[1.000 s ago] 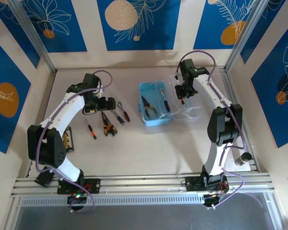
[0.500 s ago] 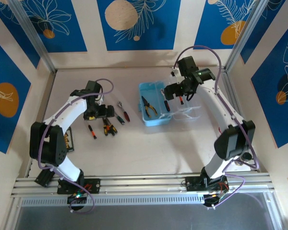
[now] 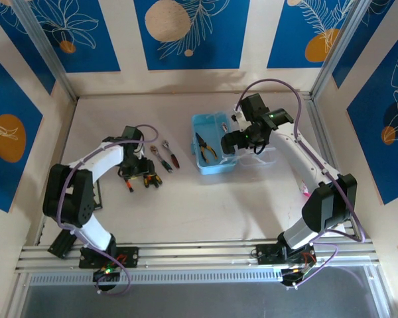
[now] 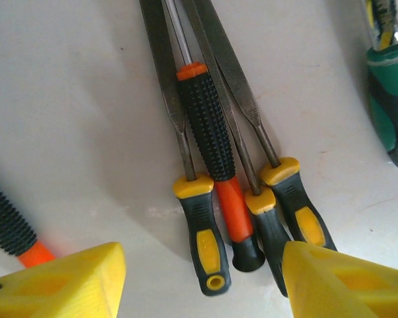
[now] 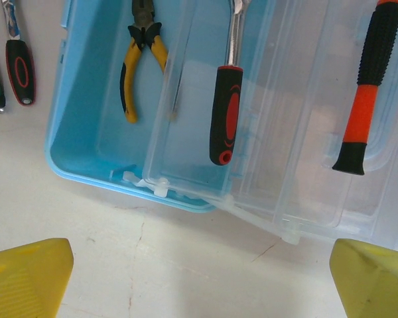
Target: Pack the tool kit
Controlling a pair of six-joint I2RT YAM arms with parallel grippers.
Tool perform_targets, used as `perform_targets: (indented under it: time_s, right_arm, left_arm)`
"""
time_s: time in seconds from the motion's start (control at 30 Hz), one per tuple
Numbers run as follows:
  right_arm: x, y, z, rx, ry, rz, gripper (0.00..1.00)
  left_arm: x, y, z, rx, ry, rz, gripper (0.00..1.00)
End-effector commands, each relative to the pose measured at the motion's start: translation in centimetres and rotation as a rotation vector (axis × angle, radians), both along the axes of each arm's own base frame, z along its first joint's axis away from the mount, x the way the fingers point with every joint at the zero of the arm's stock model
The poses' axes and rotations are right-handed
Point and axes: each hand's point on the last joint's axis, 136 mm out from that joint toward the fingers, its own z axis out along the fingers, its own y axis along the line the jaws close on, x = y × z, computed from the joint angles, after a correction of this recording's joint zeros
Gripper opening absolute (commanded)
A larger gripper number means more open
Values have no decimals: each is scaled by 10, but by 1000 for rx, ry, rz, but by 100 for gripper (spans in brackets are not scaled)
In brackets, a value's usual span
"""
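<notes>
- Left gripper (image 4: 205, 275): low over the table (image 3: 205, 205), left of the case. Jaws partly apart, straddling tool handles; no grip seen on any.
- Between its fingers: loose screwdriver (image 4: 209, 132) and three yellow-handled tools (image 4: 202, 245), side by side, touching.
- Case (image 5: 73, 165): open, right of centre on the table.
- Contents: pliers (image 5: 138, 63) in the blue tray; red-handled tool (image 5: 225, 122) in the clear insert; packed screwdriver (image 5: 368, 86) in the clear lid.
- Right gripper (image 5: 199, 285): above the case's near edge, jaws wide apart, empty.

A robot lab cell: aluminium frame rail (image 3: 199, 250) at 6 o'clock, blue leaf-patterned wall panel (image 3: 189, 40) at 12 o'clock, pale tabletop (image 3: 199, 205) between.
</notes>
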Motion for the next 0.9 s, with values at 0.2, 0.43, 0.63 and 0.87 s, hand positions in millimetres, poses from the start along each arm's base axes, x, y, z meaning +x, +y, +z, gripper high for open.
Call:
perform_targets:
  time_s: [0.2, 0.43, 0.63, 0.87]
  right_arm:
    - [-2, 5, 3, 27, 9, -3, 99]
    - [-4, 0, 0, 21, 22, -17, 99]
    - [-5, -7, -1, 20, 25, -33, 99]
    - [-7, -12, 0, 23, 23, -43, 99]
  left_arm:
    - [-8, 8, -30, 61, 57, 12, 47]
    - [-12, 19, -39, 127, 83, -1, 35]
    - [-16, 25, -41, 160, 94, -3, 28]
    - [-14, 21, -45, 143, 102, -10, 23]
